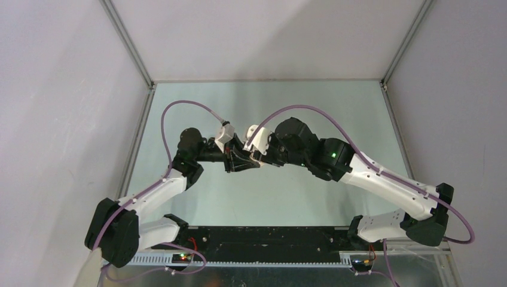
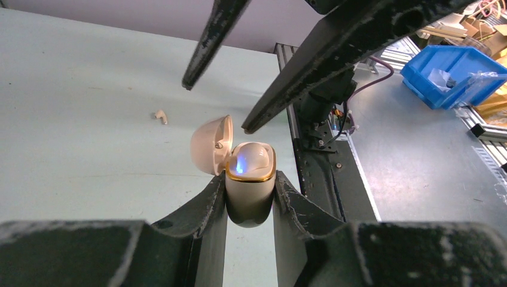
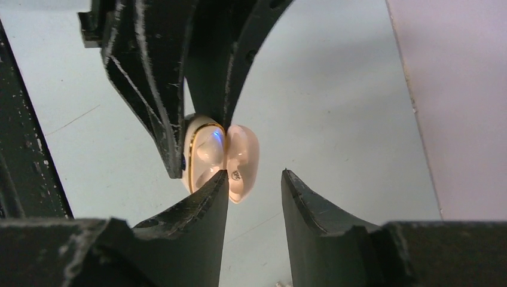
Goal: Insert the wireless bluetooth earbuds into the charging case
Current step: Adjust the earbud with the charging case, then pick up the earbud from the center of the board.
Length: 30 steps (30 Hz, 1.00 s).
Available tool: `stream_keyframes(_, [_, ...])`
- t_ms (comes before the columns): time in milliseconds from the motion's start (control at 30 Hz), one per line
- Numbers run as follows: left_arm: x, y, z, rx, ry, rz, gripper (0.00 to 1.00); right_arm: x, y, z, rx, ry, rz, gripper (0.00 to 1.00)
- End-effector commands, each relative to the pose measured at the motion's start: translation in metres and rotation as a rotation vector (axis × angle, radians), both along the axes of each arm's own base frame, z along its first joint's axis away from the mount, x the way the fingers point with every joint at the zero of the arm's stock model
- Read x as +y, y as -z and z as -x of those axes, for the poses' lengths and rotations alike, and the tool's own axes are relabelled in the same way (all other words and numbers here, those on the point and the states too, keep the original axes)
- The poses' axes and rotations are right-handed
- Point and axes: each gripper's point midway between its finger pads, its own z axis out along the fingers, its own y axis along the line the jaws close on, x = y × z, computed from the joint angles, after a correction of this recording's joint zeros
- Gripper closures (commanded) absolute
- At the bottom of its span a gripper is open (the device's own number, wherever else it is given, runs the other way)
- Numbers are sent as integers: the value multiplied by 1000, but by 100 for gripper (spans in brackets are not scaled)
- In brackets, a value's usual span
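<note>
Status: partway, judged from what shows. The charging case point(image 2: 250, 194) is off the table point(image 2: 72, 149), pinched by its lower body between the two fingers of the left tool point(image 2: 250, 179), with the gold rim and wells facing the right tool point(image 3: 254, 174). The lid point(image 2: 209, 143) is swung open at 9 o'clock of the body in the left wrist view. A blue light point(image 2: 239, 162) glows inside the rim.

Done: case opened and presented. One off-white bud, the seated earbud point(image 2: 258, 156), appears to sit in the well on the 3 o'clock side. How fully it is home cannot be told.

Left: the loose earbud point(image 2: 159, 116), off-white, lies on the table at about 10 o'clock from the case, well apart from it. It is not yet picked up. No black buds appear in any view.

Right tool: fingers spread, nothing between them. Its tips hang just above the case, one near 11 o'clock and one at 12 o'clock just over the rim. In its own wrist view the case sits at 11 o'clock of the gap, and the lid edge is just beside one fingertip. Contact there cannot be told.

Judgement: next step needs the right tool to go to the loose bud.
</note>
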Motion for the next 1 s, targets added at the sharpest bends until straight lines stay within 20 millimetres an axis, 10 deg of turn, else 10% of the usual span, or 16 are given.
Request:
stream_keyframes(0, [1, -17, 1, -74, -6, 29, 93, -13, -28, -12, -8, 62, -90, 55])
stream_keyframes(300, [2, -21, 1, -89, -14, 37, 93, -113, -20, -47, 198, 279, -177, 35])
stream_keyframes(700, [2, -28, 3, -105, -21, 53, 92, -259, 137, -61, 548, 674, 42, 27])
stream_keyframes(967, [2, -26, 3, -105, -24, 53, 92, -281, 202, -78, 744, 776, 78, 24])
